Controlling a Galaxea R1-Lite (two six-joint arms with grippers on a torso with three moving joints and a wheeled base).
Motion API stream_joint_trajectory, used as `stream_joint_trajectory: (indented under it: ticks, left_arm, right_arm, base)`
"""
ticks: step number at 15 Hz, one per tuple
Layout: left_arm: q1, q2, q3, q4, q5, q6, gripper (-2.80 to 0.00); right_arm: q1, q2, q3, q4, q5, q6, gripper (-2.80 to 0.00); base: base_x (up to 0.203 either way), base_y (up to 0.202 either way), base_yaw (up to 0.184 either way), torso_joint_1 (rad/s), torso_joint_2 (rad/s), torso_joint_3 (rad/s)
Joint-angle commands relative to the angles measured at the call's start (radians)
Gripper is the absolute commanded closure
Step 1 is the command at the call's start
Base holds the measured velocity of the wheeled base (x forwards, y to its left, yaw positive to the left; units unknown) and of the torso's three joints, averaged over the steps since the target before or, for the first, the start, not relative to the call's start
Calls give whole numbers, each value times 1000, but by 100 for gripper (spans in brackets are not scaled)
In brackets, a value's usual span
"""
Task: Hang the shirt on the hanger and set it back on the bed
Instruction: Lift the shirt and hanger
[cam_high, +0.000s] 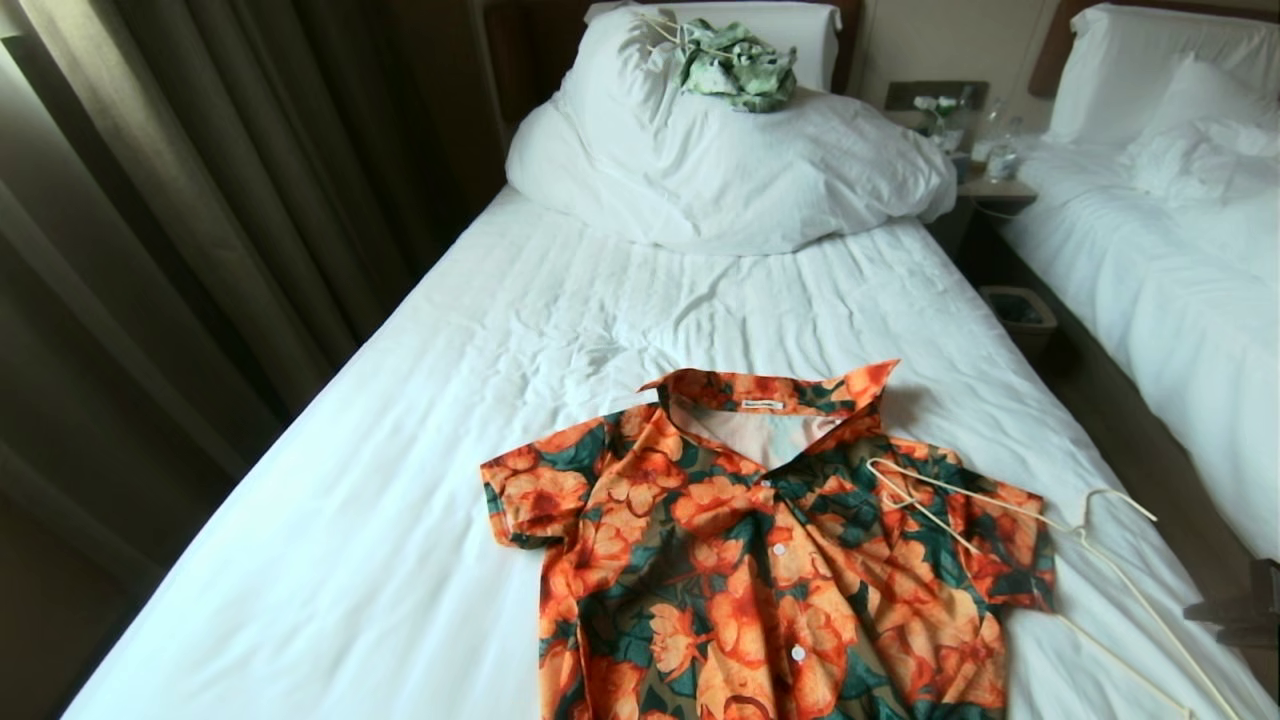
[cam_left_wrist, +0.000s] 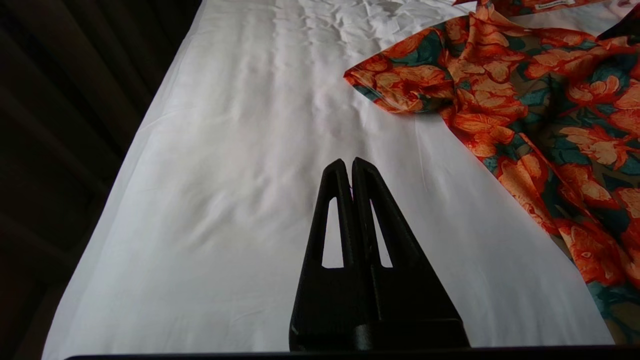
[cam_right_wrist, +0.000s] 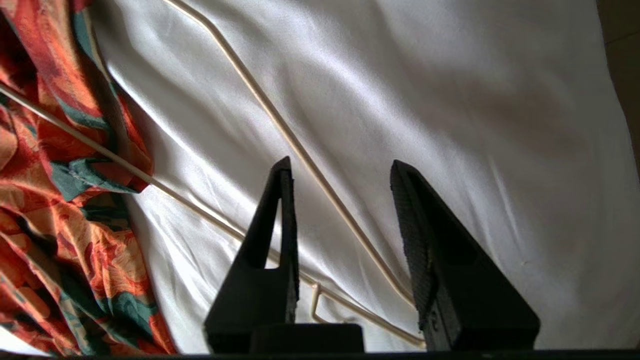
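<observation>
1. A hotel-like room with dark curtains on the left holds the bed (cam_high: 420, 420), its wrinkled white sheet stretching up to a bundled duvet (cam_high: 720, 170); a pale green-and-white garment (cam_high: 738, 68) sits on top of the duvet, and a second white bed (cam_high: 1170, 250) stands to the right.
2. The shirt (cam_high: 740, 570) lies flat and face up on the near part of the sheet, collar toward the duvet, buttons done up at least partly, the peach inside showing at the neck.
3. The hanger (cam_high: 1010, 510) lies at the shirt's right shoulder: one end rests on the fabric near the collar, the rest runs off over the sleeve onto the bare sheet by the bed's right edge.
4. The right gripper (cam_right_wrist: 340, 200) hovers just above the sheet with its jaws parted and nothing between them; one wire of the hanger passes under the gap, in the right wrist view.
5. The left gripper (cam_left_wrist: 348, 167) hangs over bare sheet beside the shirt's left sleeve, its jaws pressed together and empty.
6. Judging from this, the step in hand is the first one: picking up the hanger. Nothing is hung yet.
7. The next move probably calls for lowering the open jaws astride the thin wire and closing squarely, since it lies flat against soft cloth and could slip or drag sheet with it.
</observation>
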Motion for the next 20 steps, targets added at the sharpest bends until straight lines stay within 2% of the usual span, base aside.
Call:
stream_joint_trajectory:
  ticks: [1,4,6,12,16,20]
  left_arm:
    - [1,-1,0,0,0,1,0]
    - [0,-1,0,0,0,1,0]
    - [1,-1,0,0,0,1,0]
    - [2,-1,0,0,0,1,0]
    - [0,-1,0,0,0,1,0]
    - [0,-1,0,0,0,1,0]
  right_arm:
    - [-22,13,-1,5,100,-28,-280]
    - [-42,36,-7,3,262,-56,-280]
    - [-44,58,-5,7,336,-76,-280]
    - [-45,143,5,7,406,-197,-280]
    - [-89,185,15,6,560,-312,-280]
    - [-83,209,14,7,605,-409,-280]
  base:
    - [0,0,0,0,0,0]
    - [0,0,0,0,0,0]
    - [0,0,0,0,0,0]
    - [0,0,0,0,0,0]
    - [0,0,0,0,0,0]
    - [0,0,0,0,0,0]
